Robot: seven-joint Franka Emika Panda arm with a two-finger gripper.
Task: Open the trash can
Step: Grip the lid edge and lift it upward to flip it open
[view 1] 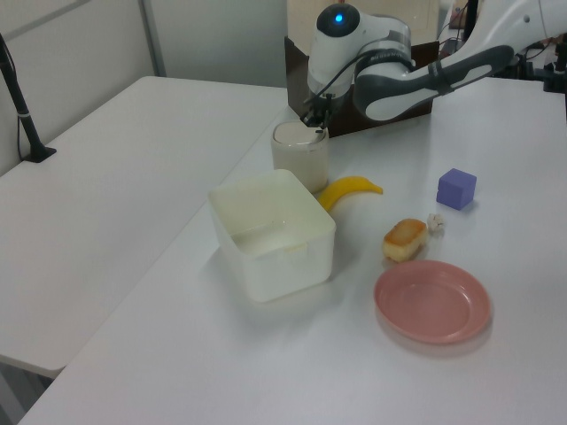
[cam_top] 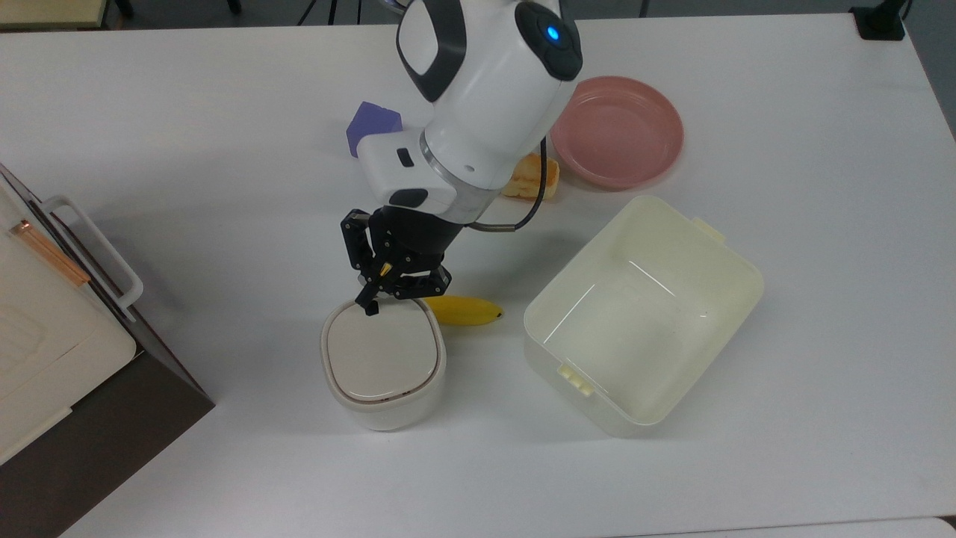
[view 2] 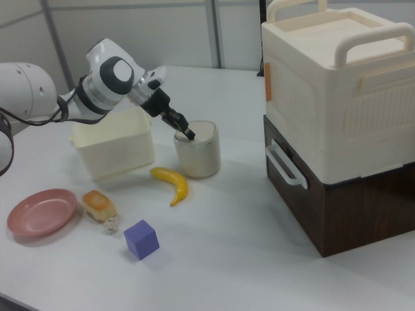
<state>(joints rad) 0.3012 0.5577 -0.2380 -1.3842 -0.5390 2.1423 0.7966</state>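
the tool (cam_top: 369, 305) hides the trash can (cam_top: 382, 370) lid's far edge.

White table (cam_top: 187, 149): trash can (cam_top: 383, 366), banana (cam_top: 464, 310), tub (cam_top: 644, 314), plate (cam_top: 617, 131).

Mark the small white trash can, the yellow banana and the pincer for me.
small white plastic trash can with beige lid (cam_top: 381, 359): top view, middle of the flat lid.
yellow banana (view 2: 175, 183): right view, middle of its curved body.
pincer (cam_top: 368, 305): top view, fingertips at the lid's edge.
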